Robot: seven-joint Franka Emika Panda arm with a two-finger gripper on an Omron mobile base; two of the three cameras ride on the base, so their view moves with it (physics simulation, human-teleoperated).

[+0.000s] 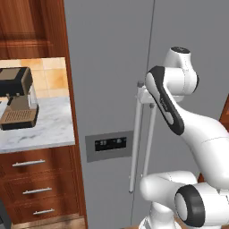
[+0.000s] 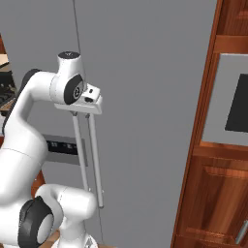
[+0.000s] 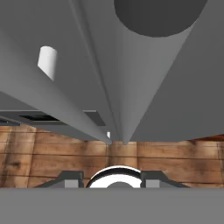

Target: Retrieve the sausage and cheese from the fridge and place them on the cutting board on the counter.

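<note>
Left base view: fridge (image 1: 112, 67) fills the middle, both doors closed, dark display panel (image 1: 109, 144) low on the left door. Two vertical bar handles (image 1: 135, 143) run down beside the door seam. Arm (image 1: 179, 112) rises from lower right, its wrist up against the top ends of the handles. Tool itself is hidden behind the wrist. Worktop (image 1: 44, 129) sits to the left of the fridge, coffee machine (image 1: 18, 98) on it, drawers (image 1: 36, 179) with silver pulls below.

Right base view: arm comes up from lower left, hand (image 2: 89, 99) pressed at the top of the two handles. Fridge doors closed. Tool fingers not visible, so I cannot tell whether they are spread or pinching a handle. Wooden cabinets (image 2: 213, 193) stand right of the fridge, with a grey-framed dark panel (image 2: 232, 104) set in them.

Hand view: looks straight down along the handles, one thick grey bar (image 3: 162, 65) close up, a second bar running away to its left with its white post (image 3: 47, 61). Wooden floor (image 3: 52, 157) far below. Sausage and cheese can't be located with the doors closed.
</note>
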